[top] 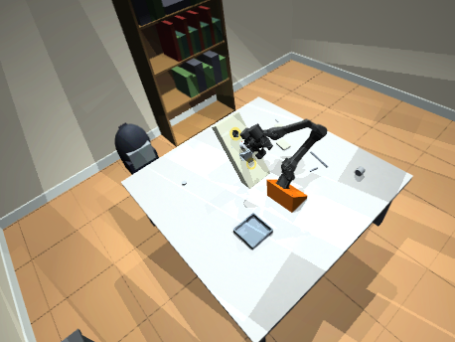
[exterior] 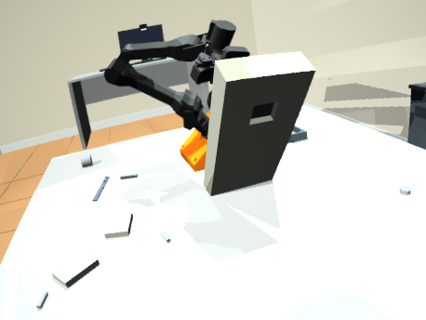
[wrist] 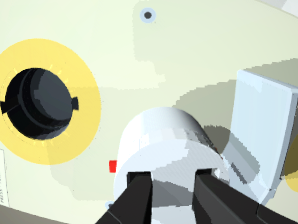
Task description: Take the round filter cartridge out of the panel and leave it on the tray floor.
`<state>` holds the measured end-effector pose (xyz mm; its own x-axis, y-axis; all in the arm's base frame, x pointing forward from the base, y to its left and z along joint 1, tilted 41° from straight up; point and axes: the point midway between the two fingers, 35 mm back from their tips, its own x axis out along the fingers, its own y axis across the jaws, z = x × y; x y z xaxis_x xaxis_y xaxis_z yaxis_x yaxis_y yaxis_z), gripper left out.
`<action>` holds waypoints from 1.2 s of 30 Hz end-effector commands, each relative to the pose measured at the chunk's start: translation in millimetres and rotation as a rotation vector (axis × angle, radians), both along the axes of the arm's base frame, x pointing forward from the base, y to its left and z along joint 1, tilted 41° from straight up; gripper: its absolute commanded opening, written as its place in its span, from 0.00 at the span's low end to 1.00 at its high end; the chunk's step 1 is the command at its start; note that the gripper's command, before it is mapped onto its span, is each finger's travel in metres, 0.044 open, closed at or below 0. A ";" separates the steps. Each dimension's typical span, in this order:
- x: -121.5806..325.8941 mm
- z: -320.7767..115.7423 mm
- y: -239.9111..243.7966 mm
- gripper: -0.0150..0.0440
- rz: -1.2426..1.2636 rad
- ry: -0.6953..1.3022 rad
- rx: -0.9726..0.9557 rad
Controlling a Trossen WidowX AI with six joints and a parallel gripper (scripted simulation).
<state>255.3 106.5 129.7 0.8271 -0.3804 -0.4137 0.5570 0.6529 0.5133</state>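
Observation:
The white round cartridge (wrist: 162,127) is out of its socket and in front of the panel (top: 255,179) (exterior: 246,158) (wrist: 200,45). My gripper (wrist: 170,180) (top: 248,144) is shut on it, with the fingertips at the two dark slots in its face. A small red mark shows at its left side. A yellow ring (wrist: 89,110) surrounds an empty dark round opening, left of the cartridge in the wrist view. The panel hides the fingers in the exterior view. The shallow tray (top: 243,240) (exterior: 299,135) lies on the table, apart from the gripper, holding nothing visible.
A pale blue plate (wrist: 262,130) stands out from the panel, close right of the cartridge in the wrist view. The orange base (top: 285,195) (exterior: 193,151) stands between the panel and the tray's side of the table. Small blocks and rods lie beyond the arm.

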 end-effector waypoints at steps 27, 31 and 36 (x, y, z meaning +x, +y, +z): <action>34.4 51.9 41.5 0.41 -0.002 -0.011 0.008; 34.5 69.4 57.8 0.59 -0.003 -0.011 0.014; 30.4 103.9 86.6 0.81 -0.002 -0.017 0.023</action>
<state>288.5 177.3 213.2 0.8281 -0.3769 -0.4150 0.5564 0.6428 0.5266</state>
